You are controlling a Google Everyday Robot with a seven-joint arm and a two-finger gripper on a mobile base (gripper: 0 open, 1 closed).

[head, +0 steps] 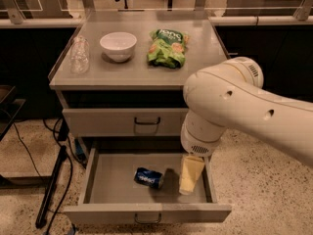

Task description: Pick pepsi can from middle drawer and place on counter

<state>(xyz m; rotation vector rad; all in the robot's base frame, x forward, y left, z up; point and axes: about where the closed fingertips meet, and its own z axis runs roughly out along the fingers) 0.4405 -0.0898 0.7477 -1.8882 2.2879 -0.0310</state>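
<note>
The pepsi can [149,177] lies on its side on the floor of the open middle drawer [110,187], near its centre. My gripper [190,175] hangs from the big white arm [234,111] and reaches down into the right part of the drawer, just right of the can and apart from it. It holds nothing that I can see. The counter [127,75] is the grey top of the cabinet above.
On the counter stand a white bowl [118,45], a green snack bag [167,48] and a clear plastic bottle [79,55]. The upper drawer front [122,122] is shut. A dark stand leg [51,190] and cables lie on the floor at left.
</note>
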